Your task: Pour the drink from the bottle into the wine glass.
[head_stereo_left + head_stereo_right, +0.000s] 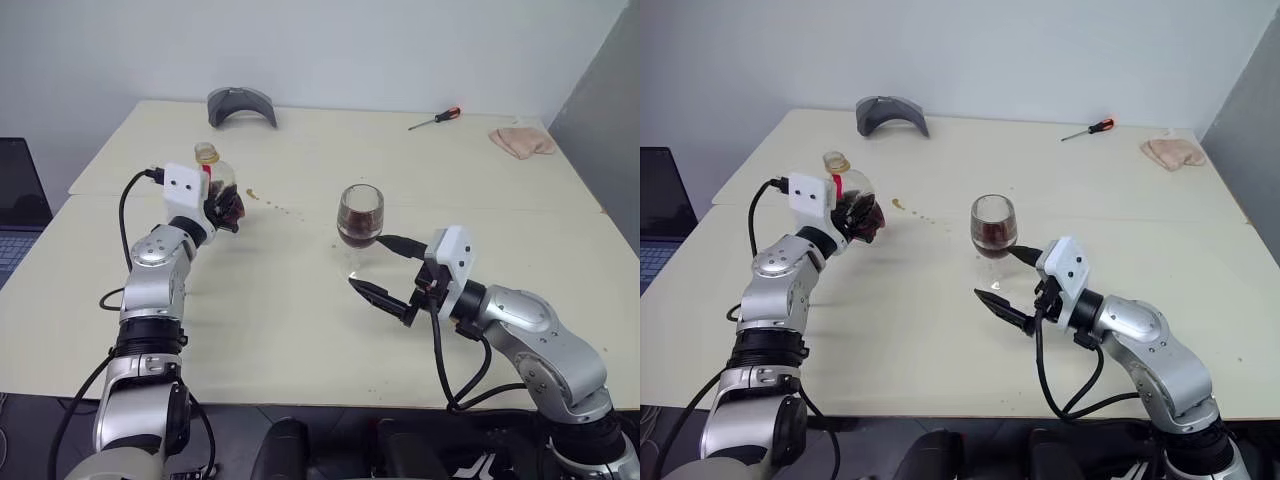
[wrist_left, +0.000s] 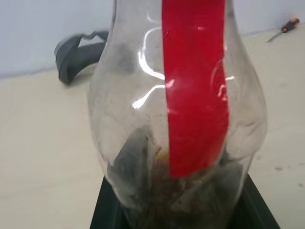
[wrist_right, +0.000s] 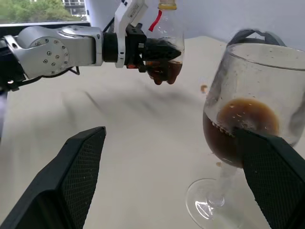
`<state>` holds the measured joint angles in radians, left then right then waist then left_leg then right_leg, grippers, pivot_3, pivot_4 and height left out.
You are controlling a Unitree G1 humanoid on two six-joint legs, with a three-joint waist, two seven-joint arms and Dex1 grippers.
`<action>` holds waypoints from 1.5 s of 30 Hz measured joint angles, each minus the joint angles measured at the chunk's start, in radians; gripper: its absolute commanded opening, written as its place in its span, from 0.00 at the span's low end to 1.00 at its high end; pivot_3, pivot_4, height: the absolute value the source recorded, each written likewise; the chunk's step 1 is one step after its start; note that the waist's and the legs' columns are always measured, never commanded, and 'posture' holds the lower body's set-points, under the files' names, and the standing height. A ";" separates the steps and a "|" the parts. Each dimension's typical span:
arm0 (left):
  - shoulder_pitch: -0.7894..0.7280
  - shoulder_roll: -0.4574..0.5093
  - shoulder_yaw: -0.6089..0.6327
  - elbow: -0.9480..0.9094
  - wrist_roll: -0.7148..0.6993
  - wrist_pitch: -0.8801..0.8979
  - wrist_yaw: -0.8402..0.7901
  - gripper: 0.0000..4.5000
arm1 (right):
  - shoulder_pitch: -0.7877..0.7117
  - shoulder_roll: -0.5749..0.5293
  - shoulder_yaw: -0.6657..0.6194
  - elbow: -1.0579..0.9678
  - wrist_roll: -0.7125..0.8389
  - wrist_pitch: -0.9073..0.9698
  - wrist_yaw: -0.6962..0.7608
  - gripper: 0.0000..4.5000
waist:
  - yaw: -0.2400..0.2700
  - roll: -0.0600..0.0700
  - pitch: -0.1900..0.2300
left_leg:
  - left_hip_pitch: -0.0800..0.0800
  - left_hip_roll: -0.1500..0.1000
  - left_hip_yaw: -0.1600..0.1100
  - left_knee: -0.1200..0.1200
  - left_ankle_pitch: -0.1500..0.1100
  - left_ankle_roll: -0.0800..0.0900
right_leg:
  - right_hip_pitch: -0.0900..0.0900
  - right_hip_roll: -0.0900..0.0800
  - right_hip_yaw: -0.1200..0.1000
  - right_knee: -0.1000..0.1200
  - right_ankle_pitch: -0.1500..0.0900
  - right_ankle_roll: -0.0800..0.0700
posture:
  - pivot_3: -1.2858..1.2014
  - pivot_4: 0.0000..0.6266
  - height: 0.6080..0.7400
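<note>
My left gripper is shut on the bottle, a squat clear bottle with a yellow ring round its open neck and a red strap. The bottle hangs roughly upright above the table's left side, with a little dark drink left in its bottom. The wine glass stands mid-table, its bowl about half full of the dark drink. My right gripper is open just in front of the glass, its fingers spread on either side of the stem and foot.
Brown drops dot the table between bottle and glass. At the back lie a grey curved piece, a red-handled screwdriver and a tan cloth. A laptop sits beyond the left edge.
</note>
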<state>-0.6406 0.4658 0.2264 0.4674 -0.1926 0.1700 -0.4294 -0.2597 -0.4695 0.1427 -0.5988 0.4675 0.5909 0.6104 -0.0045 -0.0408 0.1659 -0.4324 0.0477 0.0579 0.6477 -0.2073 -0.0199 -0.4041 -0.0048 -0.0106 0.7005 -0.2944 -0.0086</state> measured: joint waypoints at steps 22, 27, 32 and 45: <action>0.186 -0.032 0.018 -0.075 -0.018 -0.065 0.013 0.99 | 0.019 -0.012 0.030 -0.003 0.004 0.003 0.015 1.00 | -0.002 -0.001 -0.001 | 0.000 0.001 0.000 -0.001 0.000 0.001 | 0.000 0.000 0.001 0.000 0.000 0.000 | 0.52 0.24 1.00; 0.403 -0.048 0.086 -0.440 -0.044 0.100 0.140 0.99 | 0.126 -0.020 -0.028 0.022 -0.035 -0.077 -0.002 1.00 | -0.001 -0.002 -0.001 | 0.000 0.001 0.000 -0.001 -0.001 0.001 | 0.001 -0.001 0.000 0.000 0.000 0.000 | 0.52 0.24 1.00; 0.548 -0.108 0.115 -0.662 -0.044 0.193 0.244 0.99 | 0.174 0.054 -0.126 0.191 -0.093 -0.205 -0.069 1.00 | 0.001 -0.002 -0.002 | 0.001 0.000 0.000 -0.001 -0.001 0.001 | 0.002 -0.001 0.000 0.000 0.000 0.000 | 0.52 0.24 1.00; 0.609 -0.144 0.116 -0.699 -0.073 0.155 0.234 0.99 | 0.052 0.160 -0.278 0.596 -0.175 -0.448 -0.219 1.00 | 0.001 -0.003 -0.003 | 0.001 0.000 0.001 -0.002 -0.001 0.001 | 0.001 0.000 0.001 -0.001 0.000 0.000 | 0.52 0.24 1.00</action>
